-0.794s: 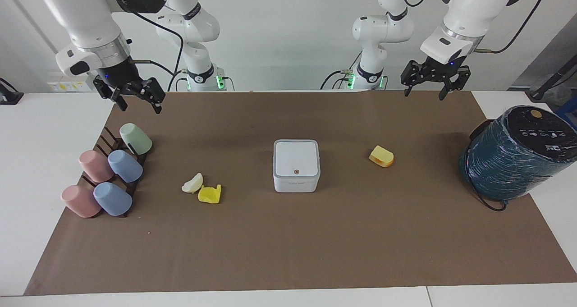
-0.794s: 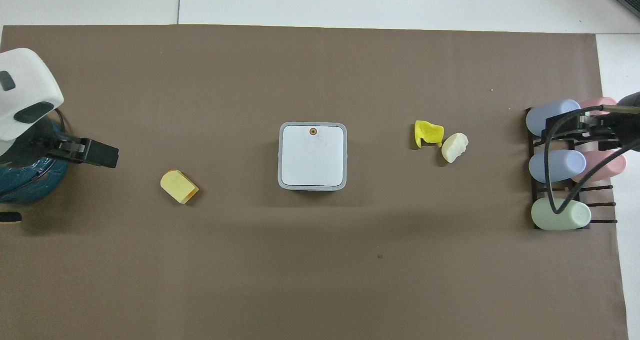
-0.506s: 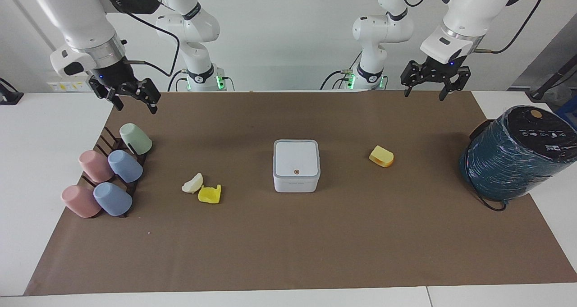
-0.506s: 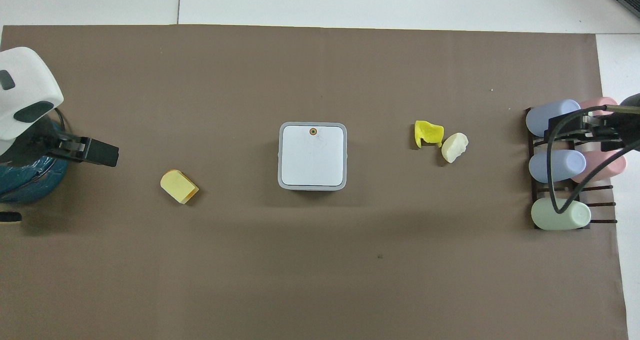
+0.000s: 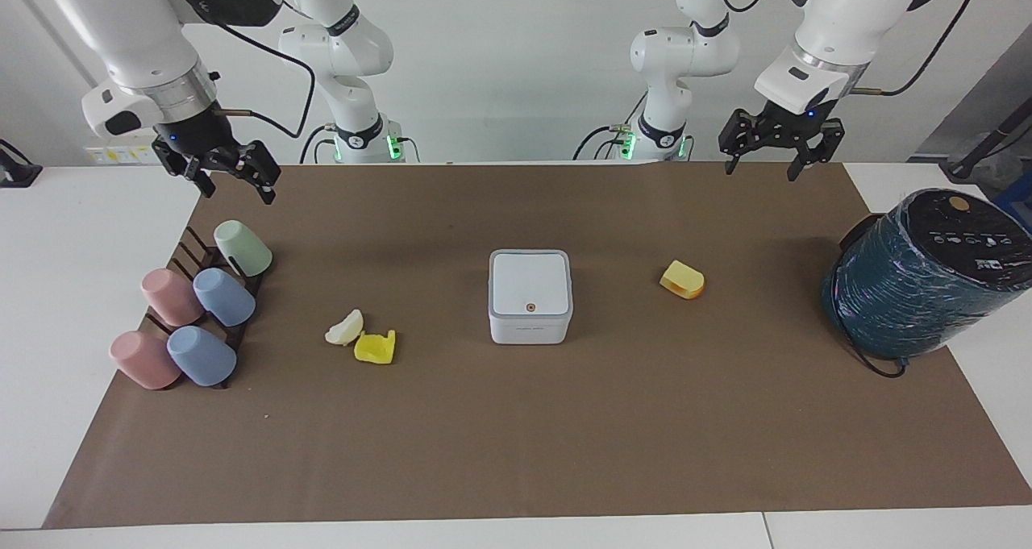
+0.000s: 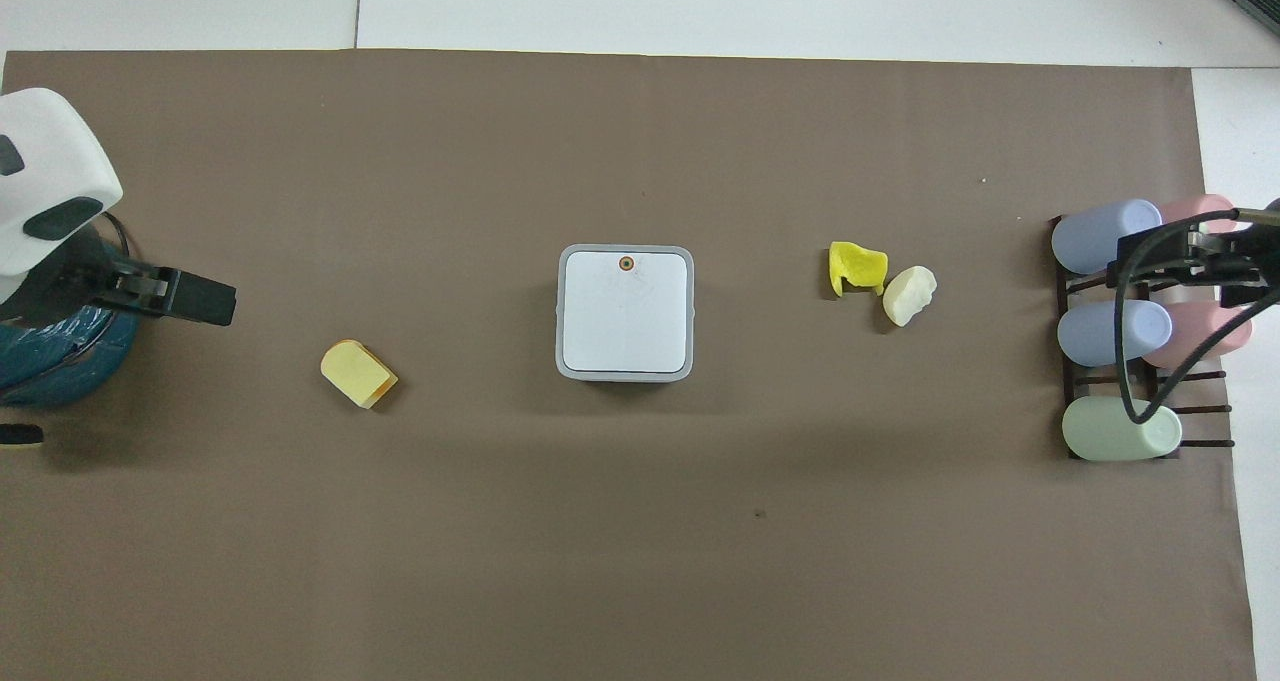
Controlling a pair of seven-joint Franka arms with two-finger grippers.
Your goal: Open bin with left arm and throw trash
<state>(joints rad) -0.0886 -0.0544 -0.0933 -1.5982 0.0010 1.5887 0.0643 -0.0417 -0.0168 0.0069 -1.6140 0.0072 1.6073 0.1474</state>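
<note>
The white bin [image 5: 530, 295] [image 6: 625, 311] stands mid-table with its lid shut and the orange button [image 5: 530, 307] on the lid. The cream-white wedge [image 5: 345, 327] [image 6: 909, 294] and the bright yellow notched lump [image 5: 376, 347] [image 6: 857, 267] lie together toward the right arm's end. The yellow-orange wedge [image 5: 682, 280] [image 6: 358, 373] lies toward the left arm's end. My left gripper [image 5: 761, 172] hangs open and empty, high over the left arm's end of the mat. My right gripper [image 5: 237, 194] hangs open and empty above the cup rack.
A big dark teal cylinder [image 5: 927, 275] [image 6: 50, 361] lies at the left arm's end. A dark rack [image 5: 187, 251] [image 6: 1070, 381] with several pastel cups stands at the right arm's end. A brown mat [image 5: 516, 436] covers the table.
My right gripper has drawn back a little toward its own end of the table. My left gripper has barely shifted. The bin and scraps have not moved.
</note>
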